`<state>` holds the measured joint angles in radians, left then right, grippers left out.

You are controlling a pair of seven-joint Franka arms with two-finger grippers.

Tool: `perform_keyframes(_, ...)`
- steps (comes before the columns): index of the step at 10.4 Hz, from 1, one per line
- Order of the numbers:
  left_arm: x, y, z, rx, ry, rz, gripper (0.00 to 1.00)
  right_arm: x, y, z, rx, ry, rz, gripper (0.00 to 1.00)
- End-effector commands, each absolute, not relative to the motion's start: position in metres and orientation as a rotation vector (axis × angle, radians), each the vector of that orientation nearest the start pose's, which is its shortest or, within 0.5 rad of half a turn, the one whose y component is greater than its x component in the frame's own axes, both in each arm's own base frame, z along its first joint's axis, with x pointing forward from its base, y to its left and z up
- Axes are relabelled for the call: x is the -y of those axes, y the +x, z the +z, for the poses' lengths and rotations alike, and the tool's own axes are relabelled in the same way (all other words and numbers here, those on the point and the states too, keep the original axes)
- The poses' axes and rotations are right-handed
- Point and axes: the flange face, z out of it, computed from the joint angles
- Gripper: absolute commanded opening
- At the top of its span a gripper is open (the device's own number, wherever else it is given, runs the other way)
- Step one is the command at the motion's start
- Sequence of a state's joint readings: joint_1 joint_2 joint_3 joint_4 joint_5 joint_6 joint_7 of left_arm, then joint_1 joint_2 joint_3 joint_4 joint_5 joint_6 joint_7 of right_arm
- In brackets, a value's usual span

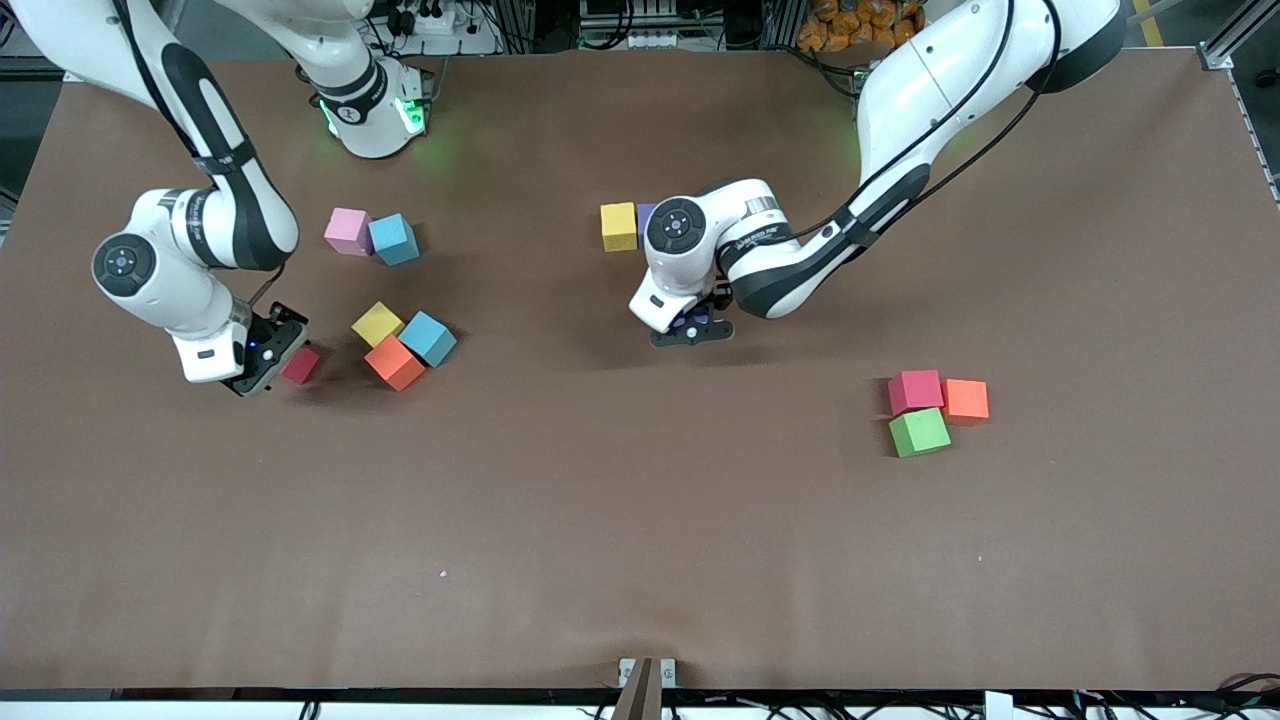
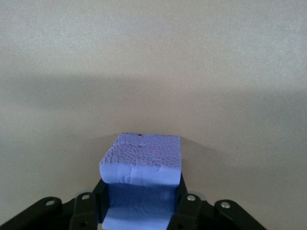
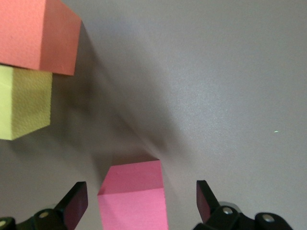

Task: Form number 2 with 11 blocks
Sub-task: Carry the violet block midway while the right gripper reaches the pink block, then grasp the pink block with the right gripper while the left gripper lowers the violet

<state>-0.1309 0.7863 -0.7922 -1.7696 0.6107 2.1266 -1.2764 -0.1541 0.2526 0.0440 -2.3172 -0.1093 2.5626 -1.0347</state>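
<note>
Left gripper [image 1: 692, 328] over the middle of the table [image 1: 600, 520], pinching a purple block [image 2: 140, 165] between its fingers [image 2: 188, 206]; matte foam cube, pebbled top, edge slightly squashed at the grip. Left arm reaching in from its base, elbow bent, wrist pointing down. Second purple block [image 1: 647, 215] mostly hidden under that wrist, beside a yellow block [image 1: 619, 226], touching or not, cannot tell.

Right gripper [image 1: 268, 352] low at the right arm's end of the table, fingers [image 3: 76, 201] spread wide on either side of a red block [image 1: 300, 365], which looks pink in the right wrist view; not touching it. Right arm folded, forearm angled down toward the table.

Near that block a cluster: yellow block [image 1: 377, 323], orange block [image 1: 394, 362], light-blue cube [image 1: 428, 338], all touching. Farther from the front camera: pink block [image 1: 348, 231] touching a second light-blue cube [image 1: 394, 239].

Toward the left arm's end, nearer the front camera: red-pink block [image 1: 915, 390], orange block [image 1: 965, 401], green block [image 1: 919, 432], packed together.

Count visible: yellow 2, purple 2, orange 2, green 1, pink 1, red 1, red-pink 1, light-blue 2. All same-size matte cubes, scattered in groups. No digit shape laid out yet.
</note>
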Motion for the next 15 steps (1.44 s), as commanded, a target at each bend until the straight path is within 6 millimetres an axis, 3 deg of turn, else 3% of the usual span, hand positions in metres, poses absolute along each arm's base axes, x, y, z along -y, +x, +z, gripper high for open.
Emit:
perform_keyframes(1,0.464,0.422,0.205,0.126,-3.014,0.13,0.51,0.064,0.519,0.222,1.581,-2.749,0.091,1.0)
perform_keyframes(6,0.467,0.41,0.205,0.119,-3.006,0.143,0.51,0.075,0.512,0.216,1.598,-2.713,0.136,1.0)
perform_keyframes(8,0.467,0.403,0.204,0.102,-3.001,0.152,0.51,0.086,0.51,0.207,1.593,-2.707,0.142,1.0)
perform_keyframes(11,0.465,0.396,0.2,0.089,-2.989,0.158,0.51,0.086,0.508,0.183,1.583,-2.692,0.156,1.0)
perform_keyframes(14,0.463,0.395,0.2,0.089,-2.985,0.158,0.51,0.086,0.508,0.181,1.579,-2.692,0.153,0.98)
perform_keyframes(15,0.463,0.395,0.201,0.092,-2.986,0.158,0.51,0.086,0.508,0.181,1.589,-2.687,0.152,0.7)
